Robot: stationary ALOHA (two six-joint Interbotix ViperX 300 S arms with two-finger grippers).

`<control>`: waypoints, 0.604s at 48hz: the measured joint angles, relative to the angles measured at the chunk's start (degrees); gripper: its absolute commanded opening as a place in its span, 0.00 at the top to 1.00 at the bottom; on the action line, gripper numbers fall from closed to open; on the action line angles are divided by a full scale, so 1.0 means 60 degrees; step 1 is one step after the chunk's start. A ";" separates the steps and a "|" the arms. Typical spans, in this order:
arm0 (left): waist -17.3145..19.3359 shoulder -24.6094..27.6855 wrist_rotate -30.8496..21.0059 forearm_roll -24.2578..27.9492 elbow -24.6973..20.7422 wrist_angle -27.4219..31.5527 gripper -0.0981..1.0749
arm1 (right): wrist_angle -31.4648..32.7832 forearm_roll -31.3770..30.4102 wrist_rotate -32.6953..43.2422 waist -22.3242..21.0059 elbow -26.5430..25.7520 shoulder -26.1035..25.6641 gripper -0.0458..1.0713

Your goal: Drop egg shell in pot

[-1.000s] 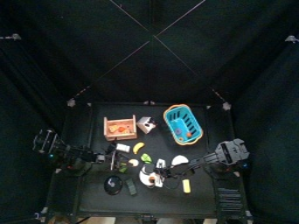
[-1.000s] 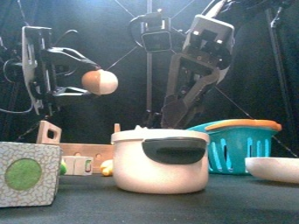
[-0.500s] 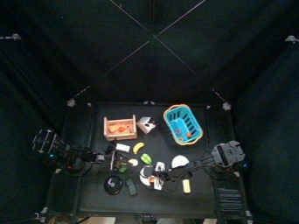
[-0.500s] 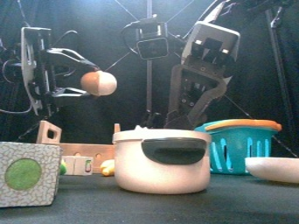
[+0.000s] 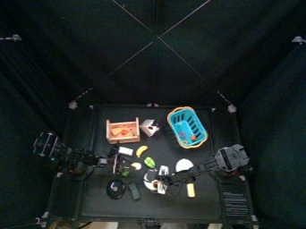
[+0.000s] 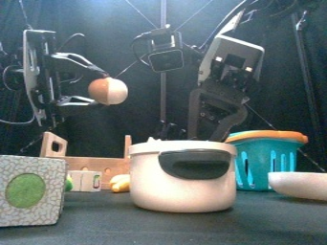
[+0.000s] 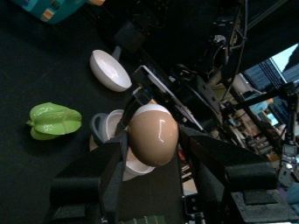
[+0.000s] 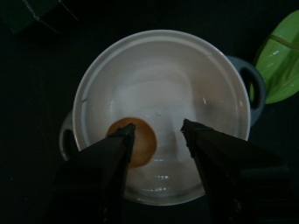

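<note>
Left gripper (image 7: 149, 166) clamps egg (image 7: 152, 136) — above pot (image 6: 185, 175).

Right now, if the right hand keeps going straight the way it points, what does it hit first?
Most likely the brown egg shell lying inside the white pot. The right hand points down into the pot with its jaws apart, the left one over the shell, though depth is hard to judge.

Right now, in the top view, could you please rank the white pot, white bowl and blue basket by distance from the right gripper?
1. White pot, directly under the right gripper.
2. White bowl, just behind it, rightward.
3. Blue basket, well behind the bowl.
</note>
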 measured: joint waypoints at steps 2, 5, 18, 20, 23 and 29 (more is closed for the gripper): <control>0.0000 0.0000 0.0015 0.0000 0.0000 -0.0015 0.41 | 0.0000 0.0000 0.0000 -0.0015 0.0000 0.0029 0.29; 0.0000 0.0000 0.0000 0.0000 0.0000 -0.0015 0.41 | 0.0000 0.0000 0.0000 -0.0044 0.0000 0.0088 0.31; 0.0000 0.0000 0.0000 0.0000 0.0000 0.0000 0.41 | 0.0015 0.0000 -0.0044 -0.0190 0.0000 0.0337 0.36; 0.0000 0.0000 0.0000 0.0000 0.0000 0.0000 0.41 | 0.0015 0.0000 -0.0029 -0.0220 0.0000 0.0337 0.37; 0.0000 0.0000 0.0000 0.0000 0.0000 -0.0015 0.41 | 0.0029 -0.0015 -0.0029 -0.0249 0.0000 0.0337 0.40; 0.0000 0.0000 0.0000 0.0000 0.0000 0.0000 0.41 | 0.0044 -0.0103 -0.0029 -0.0278 0.0000 0.0337 0.48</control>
